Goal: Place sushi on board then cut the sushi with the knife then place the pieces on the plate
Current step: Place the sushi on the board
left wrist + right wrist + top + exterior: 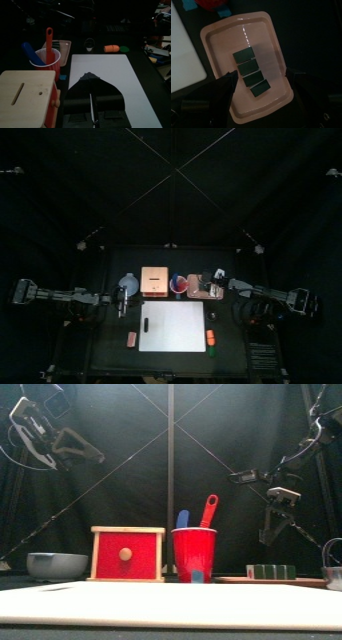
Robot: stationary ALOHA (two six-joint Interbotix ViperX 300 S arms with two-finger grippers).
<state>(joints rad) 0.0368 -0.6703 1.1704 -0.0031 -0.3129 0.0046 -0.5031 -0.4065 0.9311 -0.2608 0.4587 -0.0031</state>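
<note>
**HANDLING AND GRASP NOTES**

**Top view.** The white cutting board [174, 326] lies at the front middle of the counter [96, 328]. The pink tray [201, 286] lies behind the board's right corner, just beside the red cup [178, 283]. What rests on the tray is too small to make out here.

**Front view.** The sushi roll [271, 571] lies on the tray as a low row of dark green blocks. It is not yet on the board. A blue knife [182, 518] and a red knife [209, 509] stand in the cup. Both arms hang well above the things.

**Left wrist view.** The left fingers [89, 77] are closed to a point and hold nothing. They are over the board, near the wooden box [27, 95].

**Right wrist view.** The right fingers [301, 87] are spread wide and empty, one on each long side of the row of four blocks.

**Handling (judgement).**
- The roll is probably light and rigid, with smooth faces, and it separates at its joints.
- A pinch across the long sides may lift only the blocks between the pads.
- Pressure on the two end faces would keep the row together.

**Not visible.** The following cannot be told:
- how the blocks join.
</note>
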